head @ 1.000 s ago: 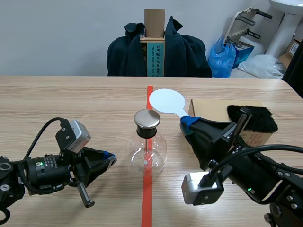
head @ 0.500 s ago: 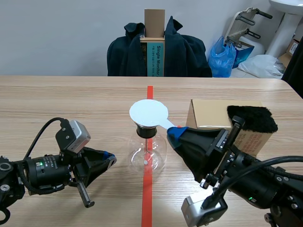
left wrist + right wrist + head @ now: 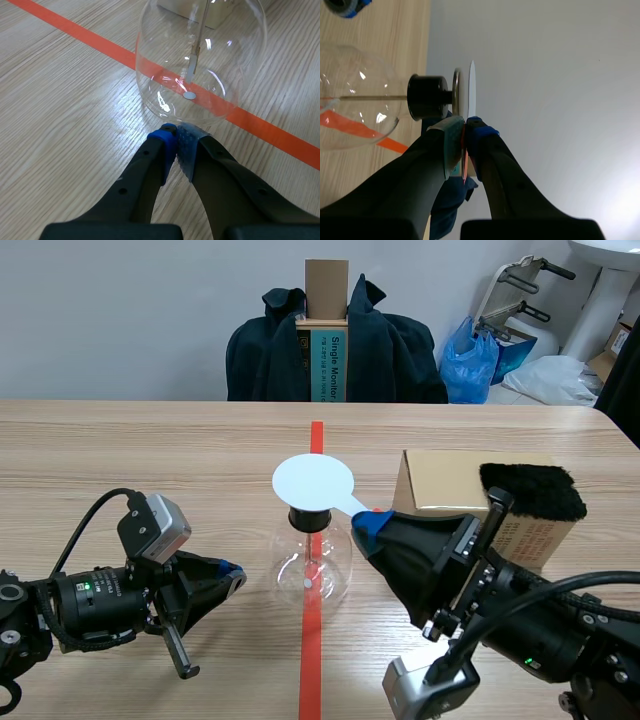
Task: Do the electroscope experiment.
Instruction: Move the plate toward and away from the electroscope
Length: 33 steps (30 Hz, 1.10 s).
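The clear glass globe electroscope [image 3: 312, 565], with black stopper and metal cap, stands at the middle of the worktop [image 3: 150, 450]. The right pincer [image 3: 368, 522] grips the handle of a white round flat paddle [image 3: 312, 480], whose disc sits over the cap; contact cannot be determined. The left pincer [image 3: 176, 137] is closed on nothing, tips at the globe's near-left base. Assessment: the charged paddle is being presented; leaf response unconfirmed, withdrawal outstanding.

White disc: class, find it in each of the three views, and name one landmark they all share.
Scene view: white disc at the centre, above the glass flask.
Left wrist view: not in it.
Right wrist view: edge-on beside the metal cap, its handle pinched in the right tool.
Shared landmark: the glass flask.
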### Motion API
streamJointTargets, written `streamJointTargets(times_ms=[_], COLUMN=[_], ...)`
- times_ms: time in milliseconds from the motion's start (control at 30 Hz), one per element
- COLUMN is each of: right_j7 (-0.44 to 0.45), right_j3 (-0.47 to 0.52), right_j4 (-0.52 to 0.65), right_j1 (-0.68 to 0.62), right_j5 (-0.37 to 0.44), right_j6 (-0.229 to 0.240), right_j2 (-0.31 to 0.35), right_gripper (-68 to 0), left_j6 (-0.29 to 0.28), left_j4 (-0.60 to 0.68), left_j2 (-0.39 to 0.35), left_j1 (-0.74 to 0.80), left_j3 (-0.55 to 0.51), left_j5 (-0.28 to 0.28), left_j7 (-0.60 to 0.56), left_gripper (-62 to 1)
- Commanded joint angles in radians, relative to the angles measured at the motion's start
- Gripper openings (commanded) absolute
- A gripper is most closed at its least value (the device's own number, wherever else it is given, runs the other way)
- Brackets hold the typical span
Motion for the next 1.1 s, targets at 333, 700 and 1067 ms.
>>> streamJointTargets(times_ms=[333,700,1067], right_j7=[-0.264,-0.45,-0.338], right_j3=[0.007,0.007,0.007], right_j4=[0.014,0.014,0.014], right_j1=[0.018,0.018,0.018], right_j5=[0.014,0.014,0.014], right_j6=[0.001,0.001,0.0], right_j2=[0.005,0.005,0.005], right_gripper=[-66.9,-66.9,-66.9], left_j6=[0.001,0.001,0.001], left_j4=[0.021,0.021,0.021], left_j2=[0.008,0.008,0.008], left_j1=[-0.003,-0.003,-0.003], left_j3=[-0.01,-0.01,-0.01], left_j5=[-0.009,-0.009,-0.009], left_j7=[-0.016,-0.016,-0.016], left_gripper=[-59.2,-59.2,-59.2])
